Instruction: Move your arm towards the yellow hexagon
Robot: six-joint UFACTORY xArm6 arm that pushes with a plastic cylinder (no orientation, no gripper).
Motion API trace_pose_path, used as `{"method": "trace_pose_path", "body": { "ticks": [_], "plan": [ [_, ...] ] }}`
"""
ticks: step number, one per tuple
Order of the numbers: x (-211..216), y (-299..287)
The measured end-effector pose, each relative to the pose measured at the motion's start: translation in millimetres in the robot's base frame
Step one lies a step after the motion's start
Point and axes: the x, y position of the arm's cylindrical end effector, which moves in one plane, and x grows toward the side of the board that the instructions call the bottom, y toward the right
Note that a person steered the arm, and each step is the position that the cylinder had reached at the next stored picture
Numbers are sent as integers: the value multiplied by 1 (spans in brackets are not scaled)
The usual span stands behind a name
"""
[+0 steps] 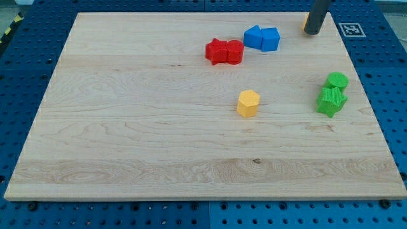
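The yellow hexagon point(248, 103) sits on the wooden board point(127, 127), right of the middle. My rod comes down at the view's top right, and my tip point(313, 32) rests near the board's top edge. An orange-yellow block point(305, 24) is mostly hidden behind the rod, just left of it. The tip is far above and to the right of the yellow hexagon. The blue blocks lie between them, to the left of the tip.
Two red blocks point(224, 51) touch each other above the hexagon. Two blue blocks point(262, 39) touch at the top. A green cylinder point(337, 81) and a green star block point(331, 101) sit at the right edge.
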Motion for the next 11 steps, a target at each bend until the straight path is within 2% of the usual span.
{"method": "trace_pose_path", "body": {
  "ticks": [2,3,4,5,7,8,9,11],
  "plan": [
    [-16,0],
    [5,-13],
    [60,-43],
    [93,-81],
    [132,-207],
    [199,-251],
    [268,-241],
    [261,-167]
  ]
}}
